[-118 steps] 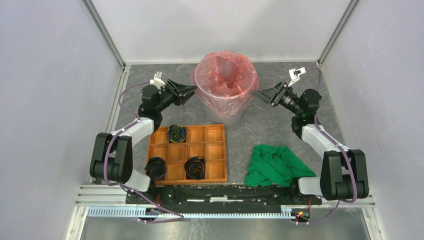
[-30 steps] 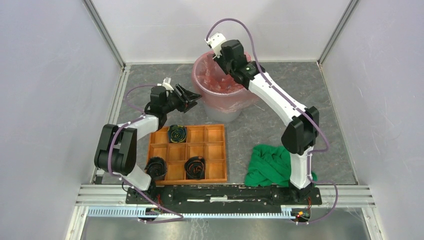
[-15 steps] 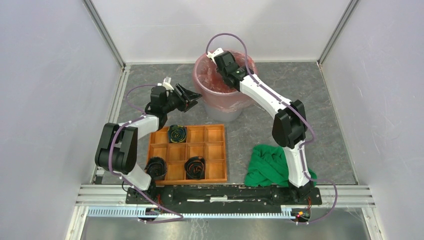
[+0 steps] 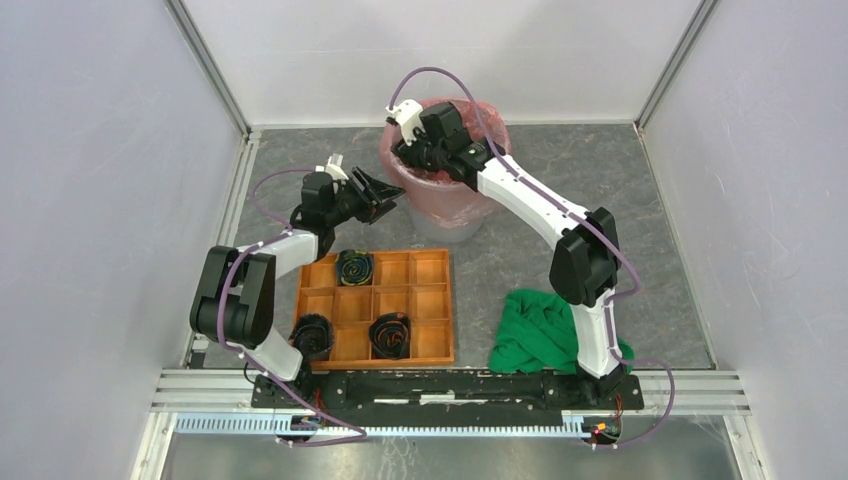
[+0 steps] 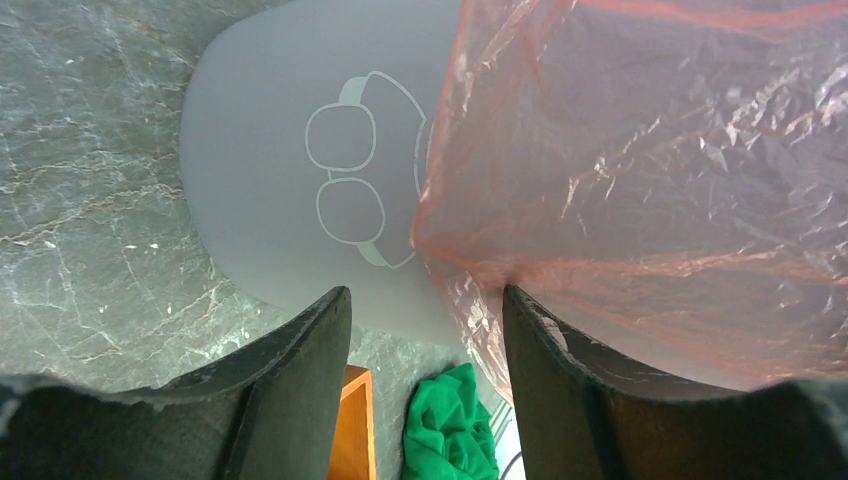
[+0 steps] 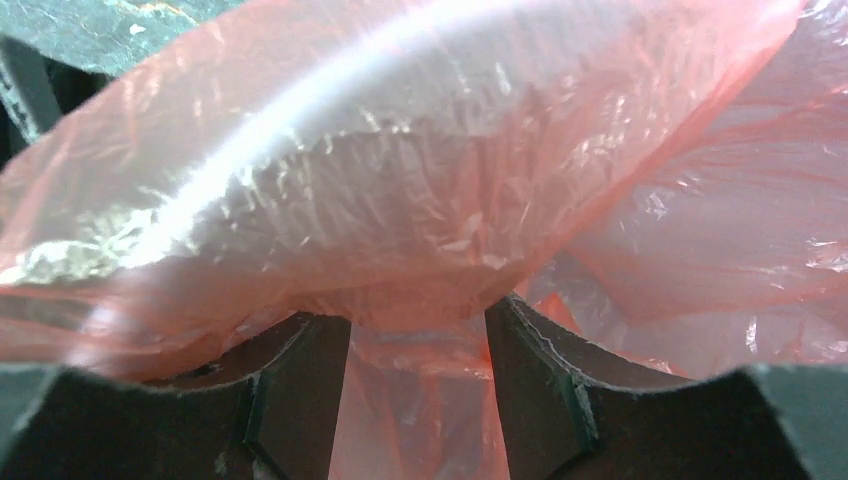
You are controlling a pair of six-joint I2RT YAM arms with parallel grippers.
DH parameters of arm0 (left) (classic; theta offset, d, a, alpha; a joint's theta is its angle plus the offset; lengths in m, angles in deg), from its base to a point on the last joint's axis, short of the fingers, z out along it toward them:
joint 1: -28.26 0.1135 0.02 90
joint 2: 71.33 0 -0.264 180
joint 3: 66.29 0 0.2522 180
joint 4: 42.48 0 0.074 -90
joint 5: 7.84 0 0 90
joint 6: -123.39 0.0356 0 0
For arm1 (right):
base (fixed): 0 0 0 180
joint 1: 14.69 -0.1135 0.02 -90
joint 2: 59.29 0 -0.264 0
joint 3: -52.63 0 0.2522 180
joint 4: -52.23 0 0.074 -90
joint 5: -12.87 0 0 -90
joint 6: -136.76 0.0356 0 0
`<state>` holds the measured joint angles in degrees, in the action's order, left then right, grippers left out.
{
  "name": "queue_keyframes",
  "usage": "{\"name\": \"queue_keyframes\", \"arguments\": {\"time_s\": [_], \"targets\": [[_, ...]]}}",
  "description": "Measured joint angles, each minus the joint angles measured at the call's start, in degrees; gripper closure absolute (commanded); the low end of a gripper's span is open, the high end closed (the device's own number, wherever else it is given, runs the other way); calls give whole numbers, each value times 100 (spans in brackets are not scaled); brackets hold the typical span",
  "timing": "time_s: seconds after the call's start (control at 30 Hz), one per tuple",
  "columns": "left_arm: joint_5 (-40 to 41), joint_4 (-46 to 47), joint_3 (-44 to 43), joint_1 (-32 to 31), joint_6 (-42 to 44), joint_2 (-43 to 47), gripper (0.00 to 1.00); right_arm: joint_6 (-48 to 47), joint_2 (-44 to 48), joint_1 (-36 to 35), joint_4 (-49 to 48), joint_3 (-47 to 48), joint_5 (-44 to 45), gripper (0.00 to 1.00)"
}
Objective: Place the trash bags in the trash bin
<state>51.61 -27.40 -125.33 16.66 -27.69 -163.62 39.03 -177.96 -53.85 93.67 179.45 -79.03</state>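
Two arms worked at the bin, both with jaws apart.

The red trash bag (image 4: 478, 196) sat in the grey trash bin (image 4: 452, 234) at the far middle of the table. Its mouth was folded out over the rim and hung partway down the outer wall.

- **Left gripper** (image 5: 425, 300): just beside the bin's left wall, unclenched and gripping nothing. The hanging hem of film lay in the gap, close against one finger.
- **Right gripper** (image 4: 412, 160): hung inside the bin mouth with fingers spread and film bunched across and between them. No pinch was visible.

Handling (judged):
- The film looked very light, limp and crinkly, and probably slick against the smooth plastic.
- It seemed likely to stretch or tear if snagged on a fingertip.
- It would not hold a shape, so a push would shift only the local patch.
- The best hold seemed to be a gathered fold of hem at the rim, several layers thick, not a single sheet.
- The bin also looked light and might slide or tip if the film were dragged sideways.

Not resolved:
- The bin floor and the depth of the bag were hidden by the right arm and the film.
- The right wrist view was almost all red film, blurred at close range.
- The overhead view was too small to show the right fingertips.

An orange tray (image 4: 448, 310) and a green cloth (image 4: 540, 335) lay nearer the arm bases, apart from the bin.
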Motion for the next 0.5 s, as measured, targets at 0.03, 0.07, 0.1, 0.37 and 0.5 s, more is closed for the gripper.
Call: {"name": "queue_keyframes", "arguments": {"time_s": [0.03,0.07,0.1,0.37,0.5], "targets": [[-2,0,0,-2,0,0,36,74,2,28,-74,-35,-107,42],[-4,0,0,-13,0,0,36,140,2,55,-118,-66,-133,43],[-4,0,0,-17,0,0,35,177,2,83,-140,-94,-55,45],[-4,-2,0,-17,0,0,35,-236,2,131,-122,-144,2009,43],[-2,0,0,-22,0,0,34,-549,-15,160,-98,-144,2229,44]]}}
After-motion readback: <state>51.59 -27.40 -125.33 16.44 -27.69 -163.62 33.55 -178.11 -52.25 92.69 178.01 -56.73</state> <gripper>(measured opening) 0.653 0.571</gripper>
